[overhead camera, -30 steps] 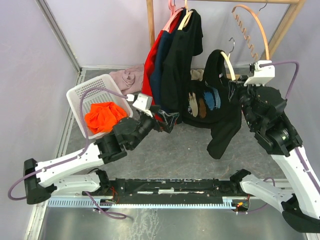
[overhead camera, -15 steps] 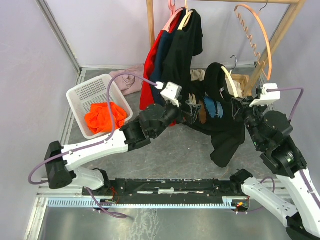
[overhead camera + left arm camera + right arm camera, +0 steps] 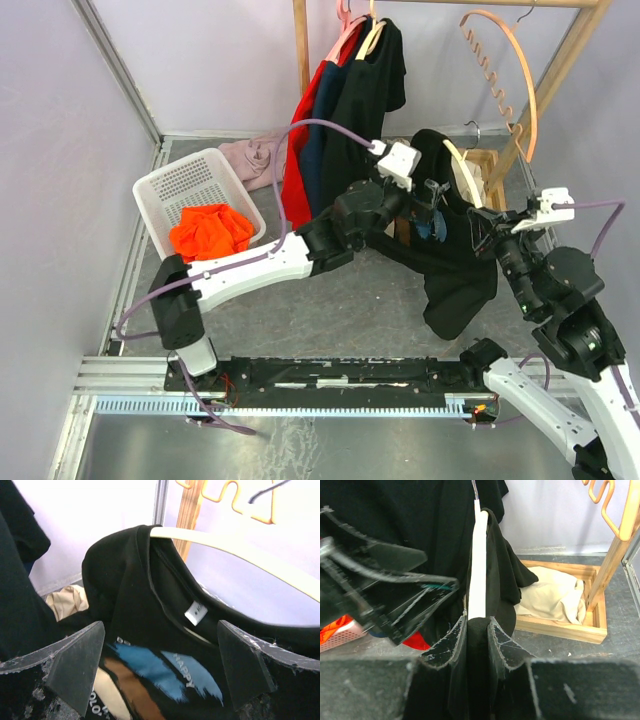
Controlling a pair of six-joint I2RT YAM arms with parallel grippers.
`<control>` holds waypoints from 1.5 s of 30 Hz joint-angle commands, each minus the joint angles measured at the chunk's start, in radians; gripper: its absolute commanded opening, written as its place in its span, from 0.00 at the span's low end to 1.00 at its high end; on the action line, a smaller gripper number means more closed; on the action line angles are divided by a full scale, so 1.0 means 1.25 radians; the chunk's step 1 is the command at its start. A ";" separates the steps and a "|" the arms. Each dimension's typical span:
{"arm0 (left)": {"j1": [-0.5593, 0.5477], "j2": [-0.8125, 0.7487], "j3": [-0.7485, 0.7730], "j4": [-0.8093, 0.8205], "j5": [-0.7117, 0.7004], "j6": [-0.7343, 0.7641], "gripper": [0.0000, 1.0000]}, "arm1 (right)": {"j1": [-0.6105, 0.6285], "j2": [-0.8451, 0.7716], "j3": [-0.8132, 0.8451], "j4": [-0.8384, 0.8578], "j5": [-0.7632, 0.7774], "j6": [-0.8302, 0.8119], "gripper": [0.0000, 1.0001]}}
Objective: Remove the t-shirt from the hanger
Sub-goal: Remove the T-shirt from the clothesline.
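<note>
Shirts (image 3: 350, 100) on rack (image 3: 300, 40) hang beside t-shirt (image 3: 455, 270) & left claw (image 3: 160, 647), spread wide; right claw (image 3: 477, 630) clenched on hanger (image 3: 477, 565).

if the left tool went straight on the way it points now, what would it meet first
Most likely the black t-shirt, around its collar below the hanger; the open left tool frames it, though depth is unclear.

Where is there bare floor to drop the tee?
Bare floor between the basket, the tee and the rail. Crowded: hung shirts, the tray, pink cloth behind the basket.
</note>
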 commanded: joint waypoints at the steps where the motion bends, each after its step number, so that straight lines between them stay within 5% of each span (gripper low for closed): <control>1: 0.027 0.069 0.113 0.032 0.036 0.050 0.99 | 0.006 -0.053 0.013 0.057 -0.021 -0.002 0.01; 6: 0.051 0.124 0.169 0.040 0.047 0.043 0.99 | 0.005 -0.069 0.017 0.036 -0.034 -0.006 0.01; 16: 0.067 0.165 0.210 0.068 0.066 0.053 0.82 | 0.005 -0.086 0.001 0.030 -0.048 -0.005 0.01; 22: 0.067 0.185 0.236 0.071 0.117 0.061 0.33 | 0.006 -0.078 -0.002 0.033 -0.051 -0.002 0.01; 26: 0.068 0.184 0.236 0.074 0.152 0.072 0.24 | 0.006 -0.073 -0.005 0.041 -0.051 0.004 0.01; 28: 0.068 0.177 0.227 0.077 0.157 0.077 0.05 | 0.006 -0.069 -0.006 0.045 -0.053 0.006 0.01; 45: 0.039 -0.011 -0.026 0.198 0.466 0.073 0.03 | 0.005 -0.036 -0.029 0.082 -0.007 0.001 0.01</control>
